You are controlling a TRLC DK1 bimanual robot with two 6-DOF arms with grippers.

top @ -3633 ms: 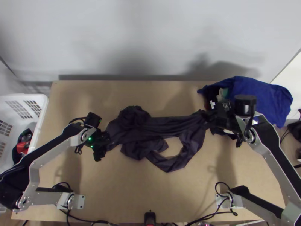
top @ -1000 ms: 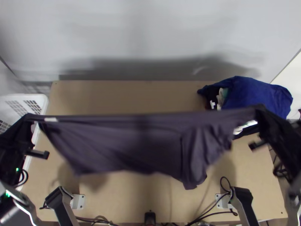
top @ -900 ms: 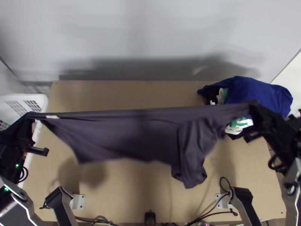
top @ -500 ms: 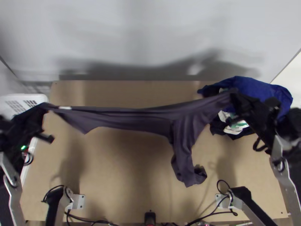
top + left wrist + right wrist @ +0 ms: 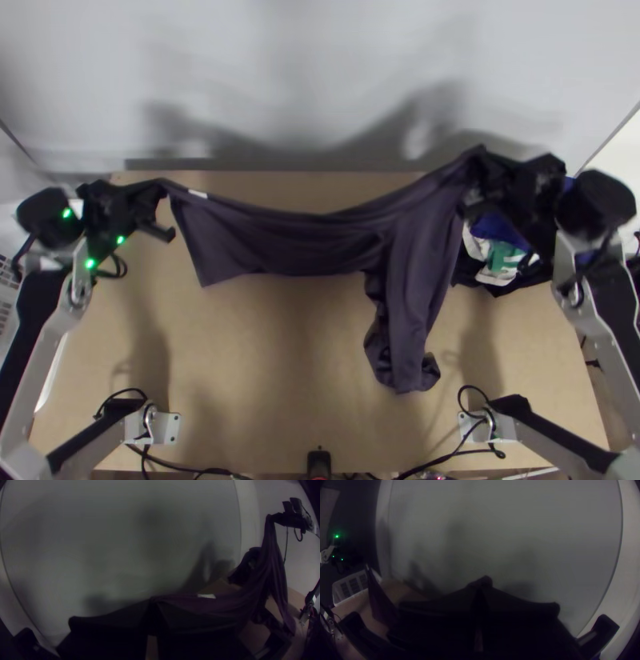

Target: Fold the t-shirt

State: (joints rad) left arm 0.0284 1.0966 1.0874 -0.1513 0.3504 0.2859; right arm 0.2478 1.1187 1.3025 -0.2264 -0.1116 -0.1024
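Ends of the dark t-shirt [image 5: 320,240] draw closer, the creased cloth sagging between. Raised left gripper [image 5: 163,187] and right gripper [image 5: 477,155] clamp them.

A white basket [image 5: 350,586] stands left, blue cloth [image 5: 498,230] right.

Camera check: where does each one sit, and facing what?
Top view: fixed high over the light wooden table, looking steeply down; both silver-and-black arms.
Left wrist view: left arm's wrist, facing grey wall; left gripper, distant right gripper.
Right wrist view: right arm's wrist, same wall; right gripper.
All share the dark purple t-shirt.
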